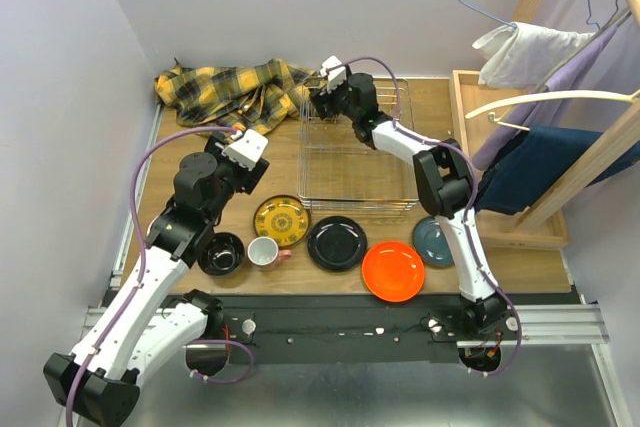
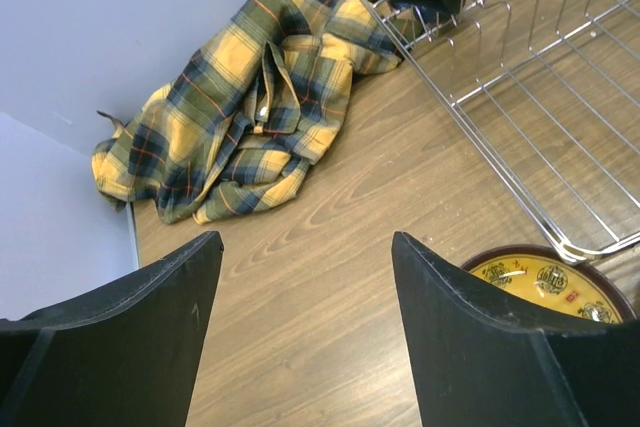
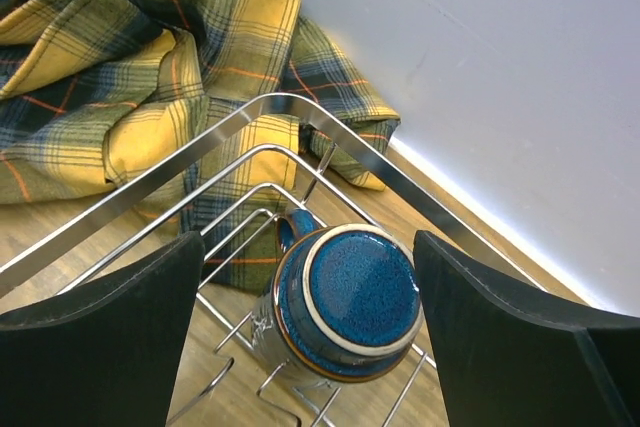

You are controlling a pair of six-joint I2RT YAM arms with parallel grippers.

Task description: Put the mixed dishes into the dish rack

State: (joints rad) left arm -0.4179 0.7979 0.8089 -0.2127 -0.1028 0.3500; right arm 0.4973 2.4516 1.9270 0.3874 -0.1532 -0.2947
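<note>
The dish rack is a silver wire basket at the table's middle back. My right gripper is open over its far-left corner. In the right wrist view the gripper straddles an upside-down blue mug standing on the rack wires, with a gap on the left side only. My left gripper is open and empty above bare wood. In front of the rack lie a yellow patterned plate, black plate, orange plate, teal plate, black bowl and white cup.
A yellow plaid cloth lies bunched at the back left, touching the rack's corner. A wooden tray-like frame and hangers with clothes stand at the right. Walls close the back and left.
</note>
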